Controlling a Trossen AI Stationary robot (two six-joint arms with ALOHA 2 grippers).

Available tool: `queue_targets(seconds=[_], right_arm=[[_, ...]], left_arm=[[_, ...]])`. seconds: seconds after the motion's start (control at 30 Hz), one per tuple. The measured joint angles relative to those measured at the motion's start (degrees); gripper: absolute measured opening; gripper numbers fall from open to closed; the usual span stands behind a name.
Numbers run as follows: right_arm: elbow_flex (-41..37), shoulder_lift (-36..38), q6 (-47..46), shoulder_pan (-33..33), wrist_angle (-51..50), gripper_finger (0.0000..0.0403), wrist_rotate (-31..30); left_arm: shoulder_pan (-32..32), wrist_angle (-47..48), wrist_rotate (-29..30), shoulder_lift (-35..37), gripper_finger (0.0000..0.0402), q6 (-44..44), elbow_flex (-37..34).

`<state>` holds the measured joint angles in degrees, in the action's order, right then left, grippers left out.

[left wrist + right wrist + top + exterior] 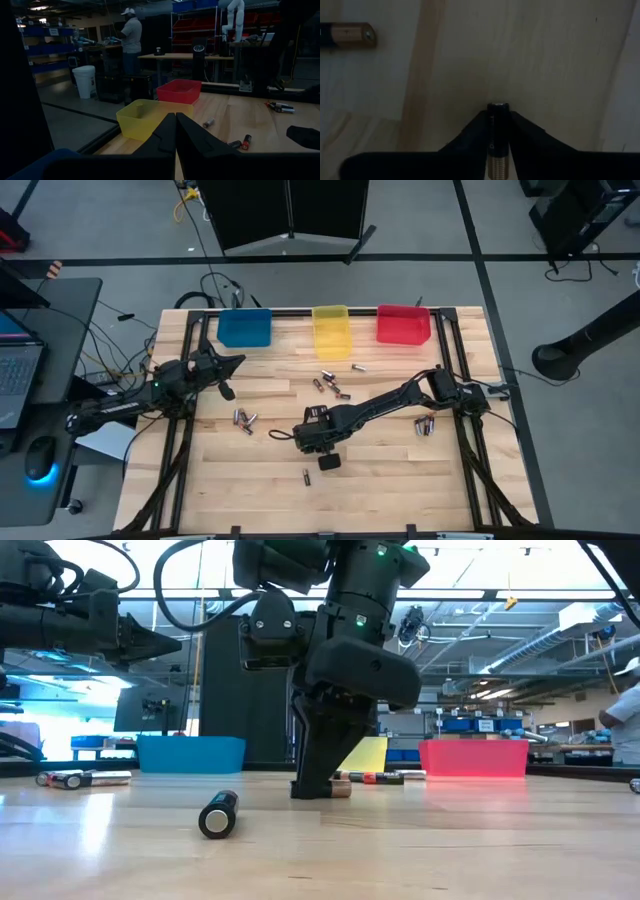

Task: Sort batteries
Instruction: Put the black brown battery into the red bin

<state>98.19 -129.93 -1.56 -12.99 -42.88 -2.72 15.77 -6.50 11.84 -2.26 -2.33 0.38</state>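
The right gripper (327, 461) is down at the wooden desk (400, 480) near its middle, fingers (470, 132) clamped on a battery (497, 140) held lengthwise between them, as the right wrist view shows; in the low view the fingertips touch the desk surface. Another battery (347, 36), gold-ended, lies on the wood nearby in the right wrist view. A lone battery (306, 476) lies just beside the gripper toward the desk's front edge, seen end-on in the low view (218, 814). Other batteries lie scattered: a small group (243, 420) on the left side, a few (328, 383) mid-desk near the yellow bin (331, 332), and a cluster (426, 423) on the right, by the right arm's base. Three bins sit in a row along the far edge: blue bin (245, 328), yellow bin, red bin (403, 324), left to right. The left gripper (231, 366) hovers over the left part of the desk, close to the blue bin, fingers (165, 132) pressed together w/ nothing between them. In the left wrist view a person (131, 37) in a cap stands at a workbench in the room beyond.
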Motion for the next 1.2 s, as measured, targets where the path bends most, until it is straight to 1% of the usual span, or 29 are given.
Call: queue_targets(seconds=[0.03,0.17,0.33,0.4,0.5,0.67,0.77,0.9,1.07,1.2], right_arm=[[0.0,0.0,0.3,0.0,0.1,0.0057,0.0],[0.3,-0.1,1.3,0.0,0.2,0.0057,0.0],[2.3,0.4,0.7,0.0,-2.0,0.0057,0.0],[3.4,1.8,-0.3,0.0,-3.1,0.0057,0.0],[4.7,5.7,-1.7,0.0,-4.7,0.0057,-1.0],[4.6,12.5,-4.8,0.3,-9.5,0.0057,-6.4],[4.7,17.8,-7.4,1.2,-13.2,0.0057,-11.7],[4.7,23.3,-11.8,3.3,-18.5,0.0057,-18.3],[4.7,29.2,-16.7,8.2,-23.2,0.0057,-24.0],[3.9,31.1,-18.3,14.0,-24.0,0.0057,-24.7]], left_arm=[[0.0,0.0,0.0,0.0,0.0015,0.0,0.0],[0.0,0.0,0.0,0.0,0.0015,0.0,0.0],[0.0,0.0,0.0,0.0,0.0015,0.0,0.0],[0.0,0.0,0.0,0.0,0.0015,0.0,0.0],[0.0,0.0,0.0,0.0,0.0015,0.0,0.0],[0.0,0.0,0.0,0.0,0.0015,0.0,0.0],[0.0,0.0,0.0,0.0,0.0015,0.0,0.0],[0.0,0.0,0.0,0.0,0.0015,0.0,0.0],[0.0,0.0,0.0,0.0,0.0015,0.0,0.0],[0.0,0.0,0.0,0.0,0.0015,0.0,0.0]])
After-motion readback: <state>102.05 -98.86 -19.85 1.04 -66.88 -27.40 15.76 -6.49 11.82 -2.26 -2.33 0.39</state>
